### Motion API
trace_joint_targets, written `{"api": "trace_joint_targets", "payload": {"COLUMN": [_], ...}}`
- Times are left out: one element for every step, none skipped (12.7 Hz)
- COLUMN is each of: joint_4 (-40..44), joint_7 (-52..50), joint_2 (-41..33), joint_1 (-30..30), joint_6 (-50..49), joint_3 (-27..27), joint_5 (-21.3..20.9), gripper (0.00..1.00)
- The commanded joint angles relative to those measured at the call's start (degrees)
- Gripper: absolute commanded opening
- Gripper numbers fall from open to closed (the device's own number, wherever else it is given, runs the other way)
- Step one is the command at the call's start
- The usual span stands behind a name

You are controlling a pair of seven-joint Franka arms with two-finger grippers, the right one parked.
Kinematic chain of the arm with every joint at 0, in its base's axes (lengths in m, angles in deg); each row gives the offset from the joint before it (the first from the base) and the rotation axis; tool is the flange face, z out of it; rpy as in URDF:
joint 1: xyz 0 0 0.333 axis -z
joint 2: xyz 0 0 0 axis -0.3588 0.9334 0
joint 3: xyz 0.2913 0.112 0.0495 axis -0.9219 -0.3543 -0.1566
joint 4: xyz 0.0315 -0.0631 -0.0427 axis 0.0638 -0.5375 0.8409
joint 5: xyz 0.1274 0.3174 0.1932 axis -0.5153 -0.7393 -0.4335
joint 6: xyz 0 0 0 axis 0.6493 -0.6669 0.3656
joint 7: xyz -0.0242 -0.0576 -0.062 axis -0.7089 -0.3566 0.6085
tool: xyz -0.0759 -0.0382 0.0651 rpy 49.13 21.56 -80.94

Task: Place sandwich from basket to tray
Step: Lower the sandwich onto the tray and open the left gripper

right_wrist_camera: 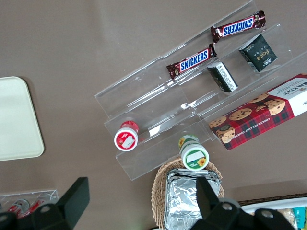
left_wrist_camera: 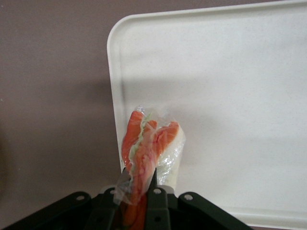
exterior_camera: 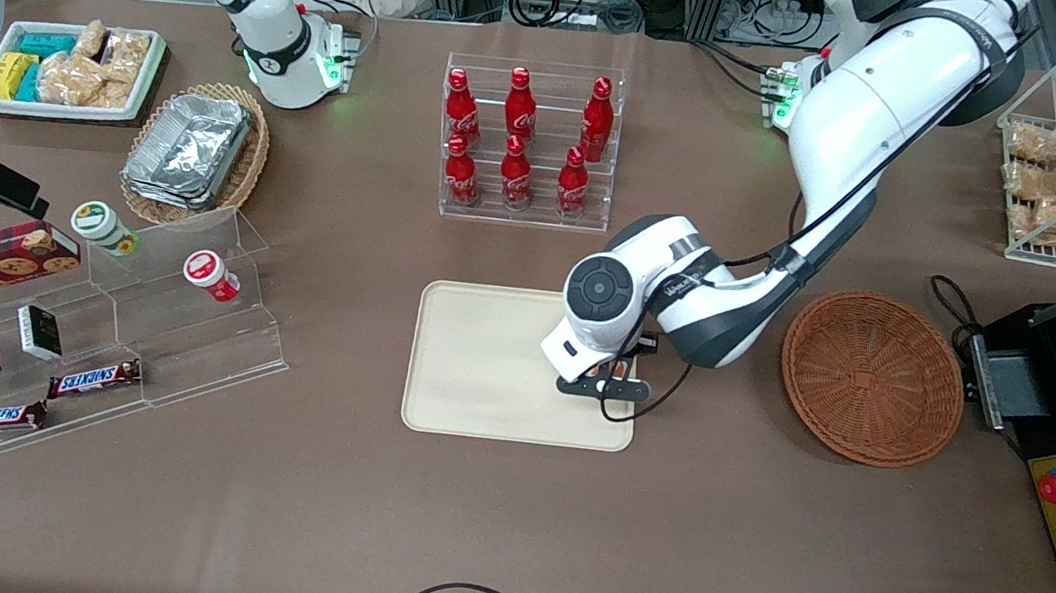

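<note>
Gripper (exterior_camera: 613, 385) over the tray (exterior_camera: 478, 371), at the edge nearest the basket (exterior_camera: 871, 376). Fingers clamp the wrapped sandwich (left_wrist_camera: 151, 146); whether it touches the tray is unclear.

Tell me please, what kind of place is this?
Probably a robotics lab staged as a snack shop: red cola bottles in a clear acrylic rack, chocolate bars on a clear stepped stand, and the gripper over a cream-beige rectangular tray.

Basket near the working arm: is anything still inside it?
Nothing: the basket shows only bare weave. The sandwich hangs clamped in the claw over the tray; its gripped end is hidden.
</note>
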Motion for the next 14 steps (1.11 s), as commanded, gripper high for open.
{"api": "trace_joint_targets", "payload": {"joint_4": [3.1,3.2,3.3,3.3,3.5,3.5,4.1,4.2,4.2,4.2,4.1,4.1,4.1,4.2], "joint_7": [-1.3,-1.4,-1.5,-2.0,-2.3,-2.5,-3.3,-3.5,-3.6,-3.6,-3.5,-3.4,-2.9,-2.8], "joint_2": [1.9,2.4,2.5,2.9,3.1,3.2,3.3,3.6,3.7,3.7,3.7,3.6,3.5,3.3], "joint_1": [1.3,1.3,1.4,1.7,2.0,3.5,5.0,6.0,6.2,6.1,6.1,6.1,6.0,5.9], "joint_6": [-0.4,-0.4,-0.3,0.1,0.4,0.6,1.4,2.4,2.5,2.5,2.5,2.5,2.5,2.4], "joint_3": [-0.5,-0.5,-0.5,-0.6,-1.2,-2.9,-4.7,-5.6,-5.9,-5.9,-5.9,-5.9,-5.9,-5.9], "joint_5": [-1.1,-1.2,-1.2,-1.2,-1.2,-1.2,-1.0,-1.0,-1.0,-1.0,-1.0,-1.0,-1.0,-1.0], "gripper": [0.16,0.16,0.16,0.16,0.16,0.16,0.16,0.16,0.16,0.17,0.19,0.34,0.56,0.71]}}
